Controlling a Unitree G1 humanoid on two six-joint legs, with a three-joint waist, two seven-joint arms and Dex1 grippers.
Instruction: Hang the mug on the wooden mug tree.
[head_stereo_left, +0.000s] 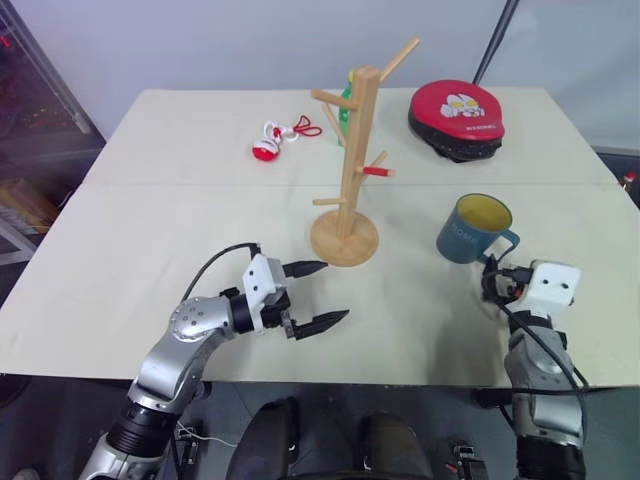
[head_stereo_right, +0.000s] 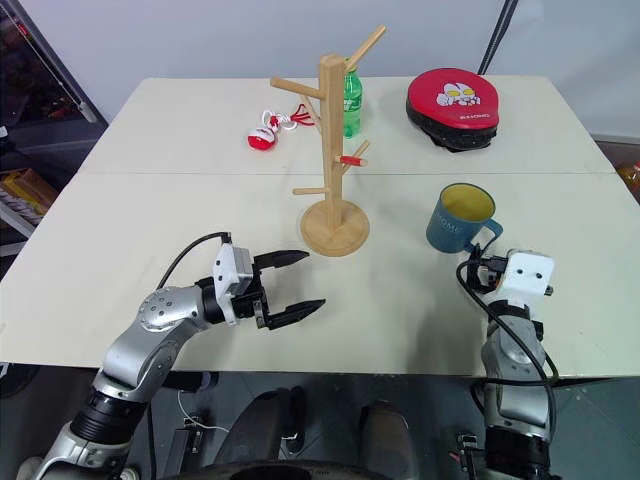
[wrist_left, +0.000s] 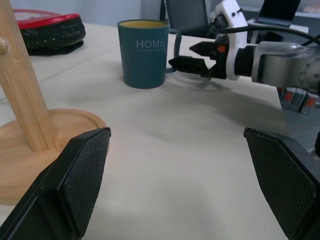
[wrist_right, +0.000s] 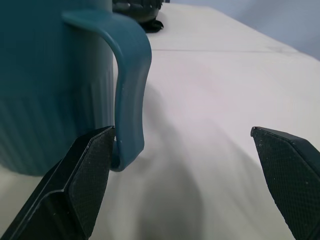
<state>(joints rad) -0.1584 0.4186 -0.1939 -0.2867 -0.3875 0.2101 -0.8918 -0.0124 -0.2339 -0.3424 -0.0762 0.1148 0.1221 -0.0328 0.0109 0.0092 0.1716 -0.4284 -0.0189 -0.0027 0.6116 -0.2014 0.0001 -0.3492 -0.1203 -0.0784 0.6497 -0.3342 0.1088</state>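
Note:
The dark teal mug (head_stereo_left: 470, 232) with a yellow inside stands upright on the table's right side, handle (wrist_right: 132, 75) turned toward me. My right gripper (wrist_right: 182, 131) is open and level just in front of it; the handle sits inside the gap, close to one finger (wrist_right: 85, 185), and I cannot tell whether they touch. The wooden mug tree (head_stereo_left: 350, 190) stands mid-table on its round base, with several angled pegs, one red-banded. My left gripper (head_stereo_left: 335, 290) hovers open and empty near the base's front, pointing right toward the mug (wrist_left: 144, 52) and the right gripper (wrist_left: 181, 55).
A red and black round pad (head_stereo_left: 458, 118) lies at the back right. A small red and white toy with a cord (head_stereo_left: 268, 143) lies back left of the tree. A green bottle (head_stereo_right: 351, 105) stands behind the post. The table's front edge (head_stereo_left: 330, 380) runs under both arms.

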